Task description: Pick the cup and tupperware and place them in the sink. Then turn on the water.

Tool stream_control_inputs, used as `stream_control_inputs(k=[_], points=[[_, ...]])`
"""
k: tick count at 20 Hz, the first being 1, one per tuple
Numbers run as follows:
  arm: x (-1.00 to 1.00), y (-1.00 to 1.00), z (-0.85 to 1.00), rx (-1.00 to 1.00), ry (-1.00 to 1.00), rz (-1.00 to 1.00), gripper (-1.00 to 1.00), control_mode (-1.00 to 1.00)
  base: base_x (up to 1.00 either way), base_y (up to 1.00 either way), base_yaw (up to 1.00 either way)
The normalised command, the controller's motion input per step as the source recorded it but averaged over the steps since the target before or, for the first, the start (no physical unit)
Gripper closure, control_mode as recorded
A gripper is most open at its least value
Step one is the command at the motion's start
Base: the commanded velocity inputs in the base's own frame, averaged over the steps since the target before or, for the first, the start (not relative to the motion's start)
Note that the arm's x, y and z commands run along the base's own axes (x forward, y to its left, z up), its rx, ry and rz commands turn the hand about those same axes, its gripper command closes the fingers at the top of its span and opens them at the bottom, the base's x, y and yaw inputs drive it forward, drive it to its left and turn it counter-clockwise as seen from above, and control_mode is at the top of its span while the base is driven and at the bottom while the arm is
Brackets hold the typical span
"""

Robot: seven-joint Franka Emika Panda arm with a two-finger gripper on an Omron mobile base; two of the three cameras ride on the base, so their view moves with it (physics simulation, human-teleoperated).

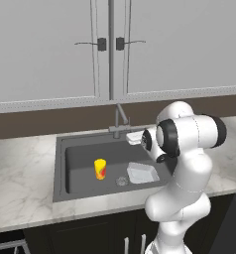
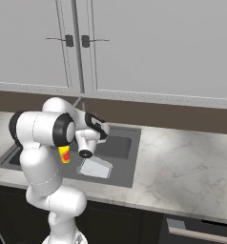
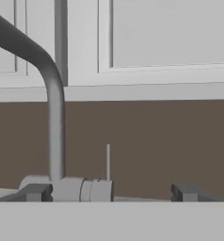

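Observation:
The yellow cup (image 1: 100, 169) stands upright on the floor of the dark sink (image 1: 61, 163), left of the drain. The pale tupperware (image 1: 143, 173) lies in the sink to the drain's right. In the right base view my arm partly covers the cup (image 2: 64, 153), and the tupperware (image 2: 95, 167) lies near the sink's (image 2: 121, 145) front edge. My gripper (image 3: 111, 192) is open and empty. It points level at the faucet base (image 3: 83, 189), whose thin upright handle (image 3: 108, 162) sits between the fingertips (image 3: 36, 192). In the left base view the gripper (image 1: 134, 138) hovers over the sink's back right. The water is out of view.
The grey faucet pipe (image 3: 52, 94) rises and curves left, close in front of the hand. A brown backsplash and white upper cabinets (image 1: 50, 49) stand behind. Marble counter (image 1: 21, 173) flanks the sink, wider on the right (image 2: 182, 162).

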Motion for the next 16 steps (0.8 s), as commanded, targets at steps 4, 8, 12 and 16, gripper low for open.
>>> stream_control_inputs(k=[4,8,12,16], points=[[0.01,0.02,0.01,0.00,0.00,-0.04,-1.00,-1.00,0.00,0.00,0.00],[0.01,0.04,0.00,0.00,0.00,-0.05,-1.00,-1.00,0.00,0.00,0.00],[0.05,0.12,0.00,0.00,0.00,-0.04,-1.00,-1.00,0.00,0.00,0.00],[0.03,0.20,0.00,0.00,0.00,-0.04,-1.00,-1.00,0.00,0.00,0.00]])
